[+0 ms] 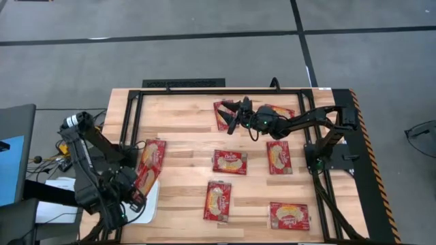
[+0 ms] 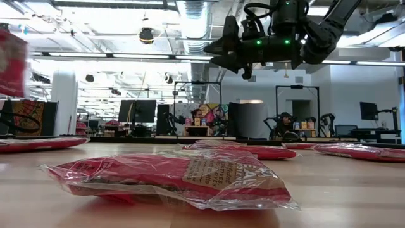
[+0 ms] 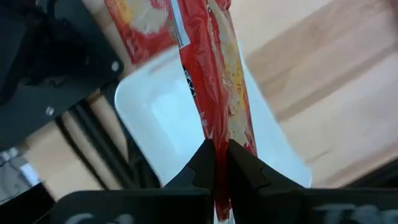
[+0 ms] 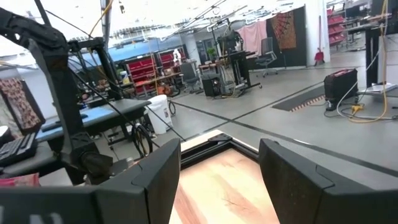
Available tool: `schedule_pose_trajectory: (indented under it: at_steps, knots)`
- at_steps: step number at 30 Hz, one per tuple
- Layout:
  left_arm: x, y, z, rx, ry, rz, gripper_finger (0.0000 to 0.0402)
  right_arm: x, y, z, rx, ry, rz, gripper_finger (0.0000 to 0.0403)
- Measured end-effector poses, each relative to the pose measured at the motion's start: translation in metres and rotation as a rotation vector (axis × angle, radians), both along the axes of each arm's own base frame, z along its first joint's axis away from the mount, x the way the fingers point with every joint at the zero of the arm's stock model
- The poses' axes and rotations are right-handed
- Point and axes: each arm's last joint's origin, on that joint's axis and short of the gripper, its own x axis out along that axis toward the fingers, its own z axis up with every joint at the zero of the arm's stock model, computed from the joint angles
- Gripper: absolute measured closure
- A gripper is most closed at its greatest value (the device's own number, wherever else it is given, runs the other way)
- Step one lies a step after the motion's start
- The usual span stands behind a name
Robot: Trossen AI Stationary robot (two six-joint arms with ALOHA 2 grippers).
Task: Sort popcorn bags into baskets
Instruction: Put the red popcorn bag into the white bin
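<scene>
Several flat red popcorn bags lie on the wooden table, among them ones at the middle (image 1: 229, 162), the near middle (image 1: 218, 201) and the near right (image 1: 289, 216). The white tray (image 1: 151, 207) sits at the table's near left corner. My left gripper (image 1: 135, 195) is shut on one bag (image 1: 144, 179) above the tray; this bag also shows in the left wrist view (image 3: 211, 81) and at the low view's left edge (image 2: 12, 63). Another bag (image 1: 152, 155) lies just beyond it. My right gripper (image 1: 233, 117) hovers open and empty over a bag at the far middle (image 1: 222, 117). My left gripper pinches the bag's end edge (image 3: 221, 155) between its two fingers. The fingers (image 3: 202, 165) point down toward the tray. The bag shows edge-on, reaches away below the fingers over the tray's floor (image 3: 155, 112), and is lifted clear of the table.
More bags lie at the far right (image 1: 281, 111) and right of middle (image 1: 278, 156). A black frame (image 1: 129, 122) runs along the table's left, far and right edges. Bare wood lies between the bags. The nearest bag fills the low view's foreground (image 2: 171, 177).
</scene>
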Motion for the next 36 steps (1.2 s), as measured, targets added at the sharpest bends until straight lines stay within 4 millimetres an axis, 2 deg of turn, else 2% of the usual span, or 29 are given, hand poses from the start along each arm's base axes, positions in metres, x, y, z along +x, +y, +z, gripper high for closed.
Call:
schedule_pose_trajectory:
  at_steps: [6, 16, 24, 28, 36]
  knots:
    - [-0.013, -0.013, 0.007, -0.097, 0.112, -0.016, 0.0396, 0.000, 0.001, 0.000, 0.000, 0.000, 0.005, 0.0163]
    - [-0.014, -0.021, 0.001, -0.137, 0.220, 0.000, 0.0393, 0.000, 0.001, 0.000, 0.000, 0.001, 0.004, 0.0163]
    - [0.001, -0.032, -0.026, -0.001, 0.236, 0.031, 0.0392, 0.000, 0.001, 0.000, 0.000, 0.001, 0.004, 0.0163]
    - [0.010, -0.030, -0.041, 0.091, 0.206, 0.028, 0.0392, 0.000, 0.001, 0.000, 0.001, 0.001, 0.000, 0.0163]
    - [0.019, -0.021, -0.051, 0.149, 0.209, 0.000, 0.0392, 0.001, 0.001, 0.000, 0.047, -0.021, 0.006, 0.0163]
